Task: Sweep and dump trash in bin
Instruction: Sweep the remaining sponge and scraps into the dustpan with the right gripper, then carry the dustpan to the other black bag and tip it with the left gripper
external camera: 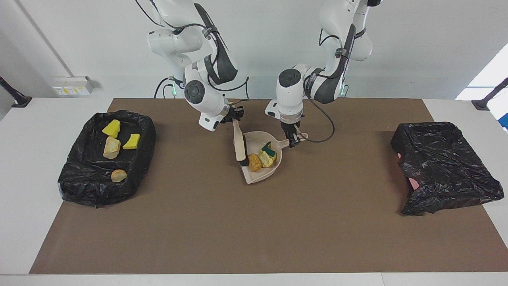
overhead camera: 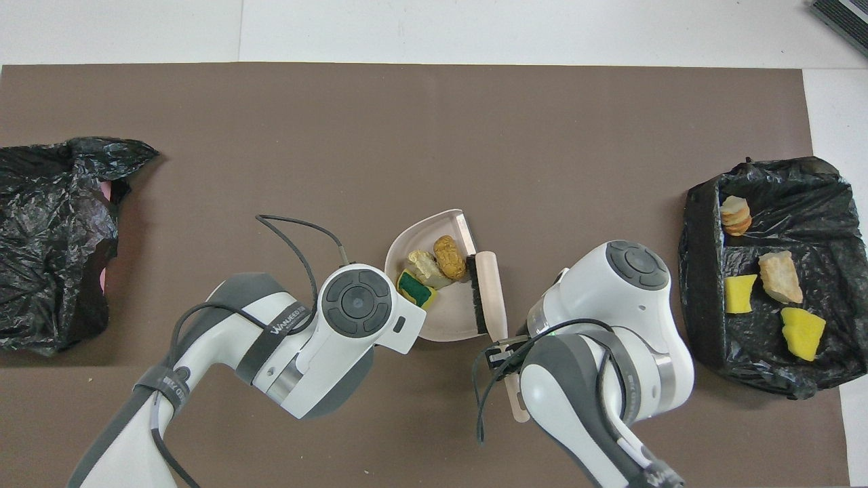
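While both claws are clenched: left claw (external camera: 294, 139) holds the beige plastic dustpan (external camera: 265, 170) handle, right claw (external camera: 236, 116) holds the beige-handled black-bristled brush (external camera: 239, 145).
trash spot: orange-brown oblong lump (external camera: 254, 162), pale lump and green-yellow sponge chunk sit in the pan.
risk: tilting en route to the black-bag bin (external camera: 444, 167) could spill scraps off the open lip.

Left arm: bent low, left gripper (external camera: 294, 140) clamped tight, pointing down.
Right arm: right gripper (external camera: 237, 117) clamped tight, angled sideways.

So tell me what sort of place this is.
Most likely a robotics lab test bench, not a home. Two white arms stand at a white table covered by a brown mat, and staged props lie on it: a dustpan of scraps and bins lined with black bags.
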Controlling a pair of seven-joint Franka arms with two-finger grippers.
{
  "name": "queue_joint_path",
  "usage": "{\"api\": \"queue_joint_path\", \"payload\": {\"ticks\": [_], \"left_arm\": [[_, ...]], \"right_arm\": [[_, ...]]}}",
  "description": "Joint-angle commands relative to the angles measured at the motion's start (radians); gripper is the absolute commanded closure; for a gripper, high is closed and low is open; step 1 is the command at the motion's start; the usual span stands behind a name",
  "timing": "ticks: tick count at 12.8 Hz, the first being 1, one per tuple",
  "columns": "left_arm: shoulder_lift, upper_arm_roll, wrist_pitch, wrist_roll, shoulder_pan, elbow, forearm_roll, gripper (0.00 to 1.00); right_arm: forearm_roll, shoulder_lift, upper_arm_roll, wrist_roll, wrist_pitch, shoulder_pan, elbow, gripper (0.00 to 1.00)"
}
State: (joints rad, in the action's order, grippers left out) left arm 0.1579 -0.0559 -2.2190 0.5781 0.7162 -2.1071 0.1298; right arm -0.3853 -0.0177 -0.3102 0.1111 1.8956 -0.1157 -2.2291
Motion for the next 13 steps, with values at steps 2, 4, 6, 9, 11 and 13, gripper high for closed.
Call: {"api": "queue_joint_path", "payload": {"ticks": [2,4,6,9,11,13], "left_arm": [[0.019,0.001,-0.031,0.037,-0.059,0.018,-0.002,1.00],[0.008,0.002,-0.004,0.121,-0.112,0.041,-0.059,1.00],[0.015,-0.001,0.095,0.228,-0.165,0.122,-0.087,1.00],[0.018,-0.002,0.197,0.353,-0.277,0.214,-0.090,1.00],[0.020,-0.005,0.251,0.481,-0.357,0.271,-0.088,1.00],[0.018,-0.004,0.326,0.610,-0.456,0.353,-0.084,1.00]], "right_arm": [[0.126,-0.174,0.003,0.166,-0.134,0.007,-0.020,1.00],[0.126,-0.238,0.000,0.183,-0.212,0.004,-0.020,1.00],[0.120,-0.292,-0.009,0.214,-0.254,-0.059,-0.044,1.00],[0.045,-0.277,-0.012,0.301,-0.171,-0.165,-0.064,1.00],[0.042,-0.191,-0.012,0.467,-0.043,-0.284,-0.064,1.00],[0.040,-0.133,-0.012,0.547,0.050,-0.334,-0.066,1.00]]}}
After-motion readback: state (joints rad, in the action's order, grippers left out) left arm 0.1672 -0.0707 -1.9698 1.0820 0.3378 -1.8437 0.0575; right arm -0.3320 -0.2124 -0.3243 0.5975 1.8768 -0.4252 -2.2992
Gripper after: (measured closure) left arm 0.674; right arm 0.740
